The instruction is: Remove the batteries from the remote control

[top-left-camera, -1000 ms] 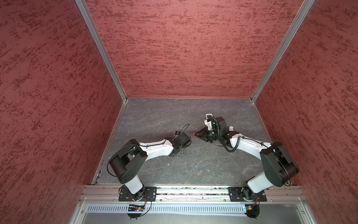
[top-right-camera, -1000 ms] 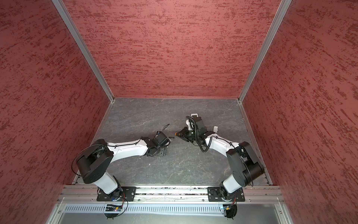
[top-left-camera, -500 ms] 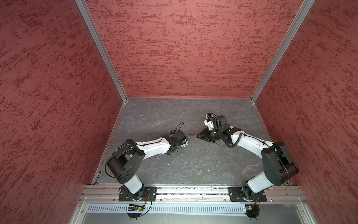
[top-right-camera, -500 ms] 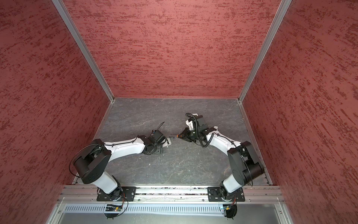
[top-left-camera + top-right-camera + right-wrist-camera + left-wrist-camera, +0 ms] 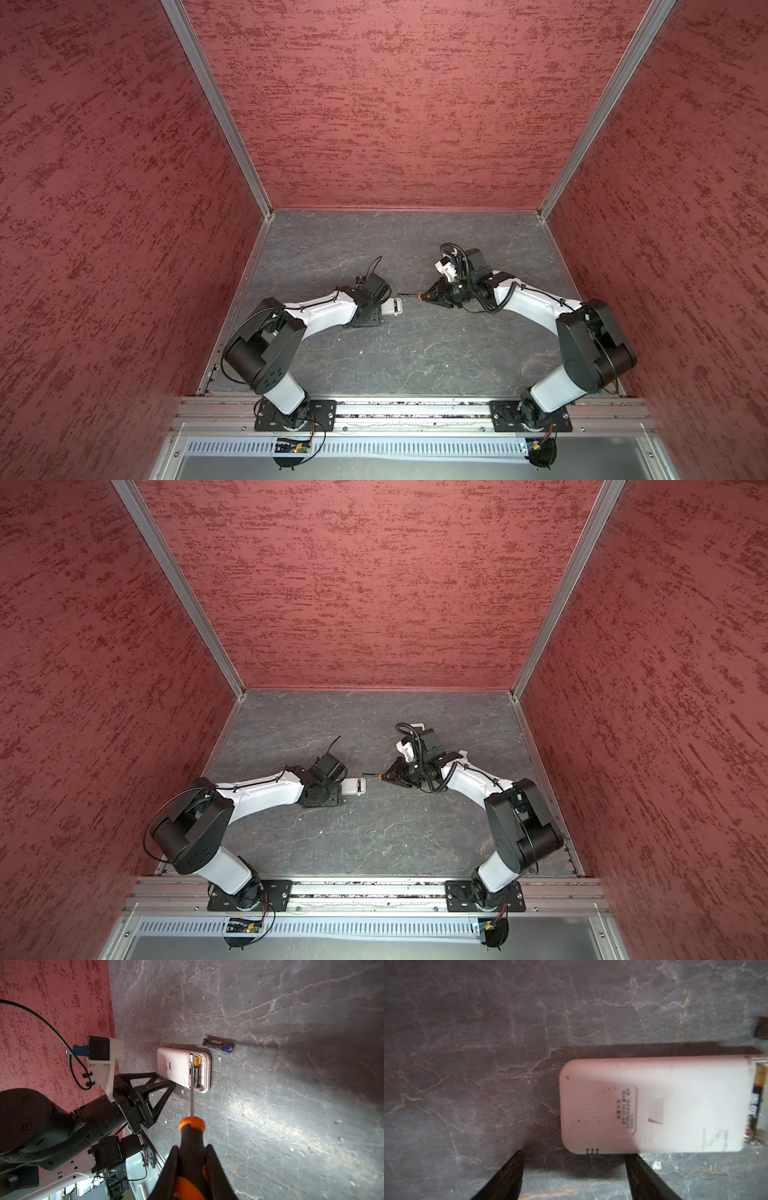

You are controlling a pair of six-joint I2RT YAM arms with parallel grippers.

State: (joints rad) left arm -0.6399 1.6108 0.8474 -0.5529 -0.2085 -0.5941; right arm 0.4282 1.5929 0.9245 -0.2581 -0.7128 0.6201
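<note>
One battery [image 5: 197, 1073] sits in the open bay at the right end of the white remote control [image 5: 174, 1066]. The remote lies back-up on the tabletop [image 5: 291, 1095], a little left of the middle. The battery's long axis runs near to far, across the remote's length. A second battery [image 5: 217, 1045] lies loose on the tabletop just beyond the remote's far edge.

The screwdriver [image 5: 192, 1132] comes in from the right with its shaft pointing left, so it meets the seated battery side-on. Its tip is at the bay's near end; whether it touches I cannot tell. The right hand [image 5: 193, 1148] is clenched on the screwdriver's handle and is the one farther from the bay. The left hand [image 5: 575, 1155] stands spread at the remote's left part, grasping nothing. I'd judge the coming move to be a levering-up of that near end.
</note>
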